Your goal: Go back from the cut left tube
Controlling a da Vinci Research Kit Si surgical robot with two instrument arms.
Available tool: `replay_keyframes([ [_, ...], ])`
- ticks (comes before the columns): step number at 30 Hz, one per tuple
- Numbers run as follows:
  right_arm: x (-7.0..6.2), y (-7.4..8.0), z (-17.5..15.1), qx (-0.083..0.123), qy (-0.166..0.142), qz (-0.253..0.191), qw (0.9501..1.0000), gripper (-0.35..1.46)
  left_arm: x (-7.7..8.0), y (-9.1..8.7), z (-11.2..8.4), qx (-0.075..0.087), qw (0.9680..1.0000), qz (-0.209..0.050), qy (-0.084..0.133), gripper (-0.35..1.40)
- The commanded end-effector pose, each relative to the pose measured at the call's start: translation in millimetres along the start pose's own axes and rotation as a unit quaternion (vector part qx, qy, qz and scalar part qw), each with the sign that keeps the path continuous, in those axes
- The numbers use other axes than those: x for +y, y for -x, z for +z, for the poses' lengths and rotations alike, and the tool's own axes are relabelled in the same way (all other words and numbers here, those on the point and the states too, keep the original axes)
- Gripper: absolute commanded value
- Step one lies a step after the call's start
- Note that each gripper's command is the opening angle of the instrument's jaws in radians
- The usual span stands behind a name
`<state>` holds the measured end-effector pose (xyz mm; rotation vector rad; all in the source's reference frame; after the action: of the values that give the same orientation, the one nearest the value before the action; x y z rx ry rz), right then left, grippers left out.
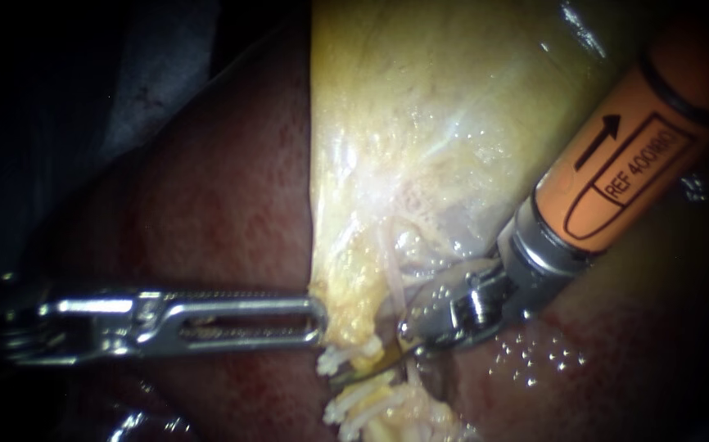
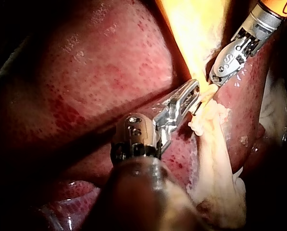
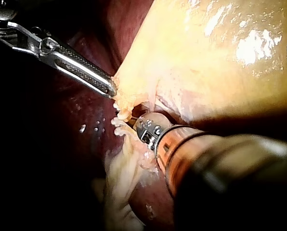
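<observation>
Yellow and shiny, the gallbladder (image 1: 420, 123) hangs over the dark red liver (image 1: 223, 205). Our left instrument (image 1: 309, 319) has its jaws closed on the bottom edge of the gallbladder and holds it.

Just under that spot is the cut tube (image 1: 348, 358). One white, stringy end sits by the left instrument's tip. The other end lies a little lower, with a gap between them.

Our right instrument (image 1: 410, 331), the one with the orange shaft, has its tip right at that gap, touching the tissue. The tip is tucked in among the strings, so we cannot tell if it is open or closed.

We think the cutting is done and the going back has not begun. Next, the right instrument should slide straight back along the line of its own shaft, away from the tube. It must not catch the loose ends or scrape the gallbladder. The left one should hold steady meanwhile.
</observation>
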<state>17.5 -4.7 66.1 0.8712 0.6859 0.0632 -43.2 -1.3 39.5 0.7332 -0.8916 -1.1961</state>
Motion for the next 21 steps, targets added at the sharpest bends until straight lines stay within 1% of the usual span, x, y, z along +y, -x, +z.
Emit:
replay_keyframes([
  [1, 0.0, 0.0, 0.0, 0.000, 0.000, 0.000, 1.0000, -0.35, 0.0, 0.0, 0.0, 0.000, 1.0000, 0.000, 0.000, -0.35],
  [10, 0.1, 0.0, -0.2, 0.000, 0.000, 0.000, 1.0000, -0.35, 0.0, 0.0, 0.0, 0.000, 1.0000, 0.000, 0.000, -0.35],
  [14, 0.1, 0.1, -0.2, 0.003, 0.005, 0.000, 1.0000, -0.35, 0.0, 0.0, 0.0, 0.000, 1.0000, 0.000, 0.000, -0.35],
  [18, 0.1, 0.0, -0.2, 0.006, 0.013, 0.000, 0.9999, 0.09, 0.0, 0.0, 0.0, 0.000, 1.0000, 0.000, 0.000, -0.35],
  [21, 0.1, 0.0, -0.2, 0.006, 0.013, 0.000, 0.9999, 0.21, 0.0, 0.0, 0.0, 0.000, 1.0000, 0.000, 0.000, -0.35],
])
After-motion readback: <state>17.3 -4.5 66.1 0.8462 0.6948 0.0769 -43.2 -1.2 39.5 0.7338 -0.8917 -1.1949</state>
